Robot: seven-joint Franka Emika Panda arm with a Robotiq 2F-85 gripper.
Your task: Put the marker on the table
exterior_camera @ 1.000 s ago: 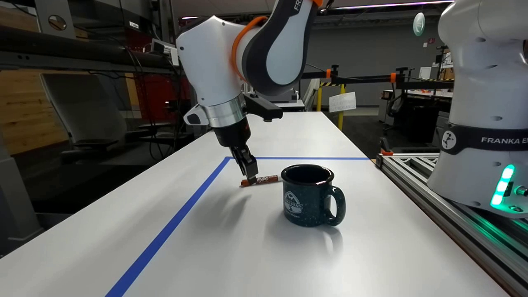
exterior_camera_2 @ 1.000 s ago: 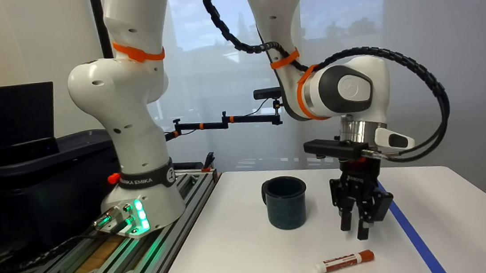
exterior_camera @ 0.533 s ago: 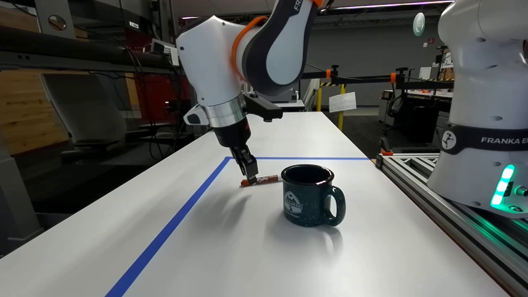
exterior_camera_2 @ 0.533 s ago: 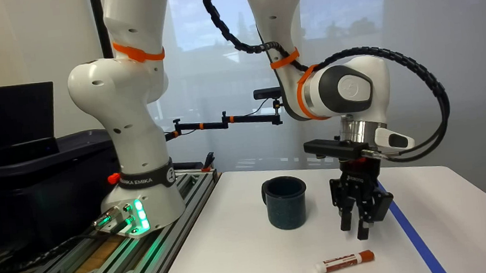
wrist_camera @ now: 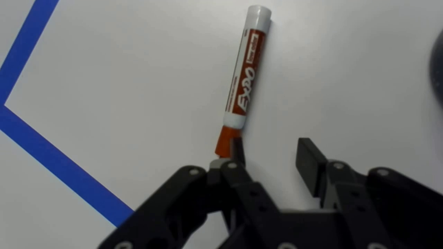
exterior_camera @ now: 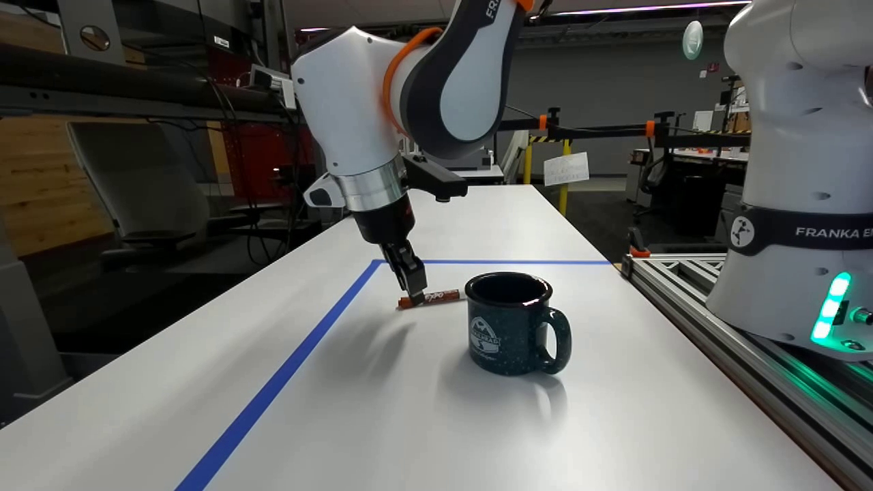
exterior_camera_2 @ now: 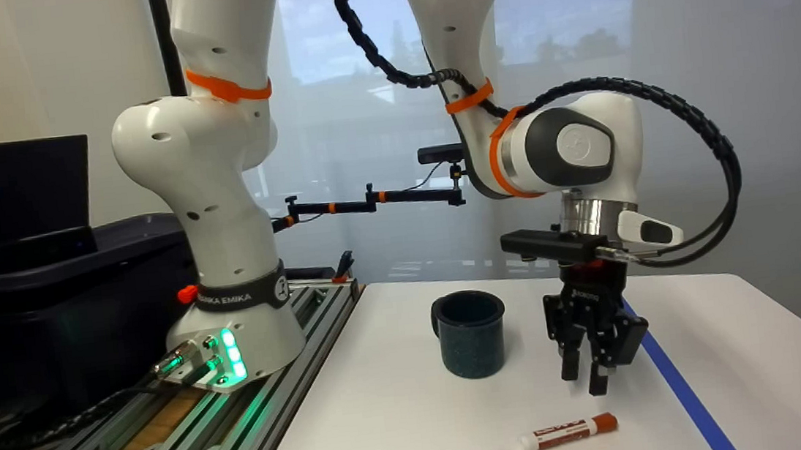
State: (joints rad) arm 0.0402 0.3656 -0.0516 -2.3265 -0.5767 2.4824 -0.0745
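The marker (wrist_camera: 247, 72), white with a reddish-brown label and cap, lies on the white table (exterior_camera_2: 392, 439). It shows in both exterior views (exterior_camera: 442, 296) (exterior_camera_2: 567, 432). My gripper (wrist_camera: 272, 152) is open, with a clear gap between its fingers and nothing in it. In the wrist view the left finger (wrist_camera: 238, 148) partly covers the cap end; the marker is not between the fingers. In an exterior view my gripper (exterior_camera_2: 584, 378) stands low over the table, beyond the marker's cap end and apart from it. In an exterior view the gripper's tip (exterior_camera: 415, 293) overlaps the marker.
A dark blue-green mug (exterior_camera: 511, 327) stands upright beside the marker and gripper; it also shows in an exterior view (exterior_camera_2: 471, 336). Blue tape (exterior_camera_2: 672, 375) runs along the table on the gripper's far side from the mug. A metal rail (exterior_camera_2: 298, 382) borders the table at the robot's base.
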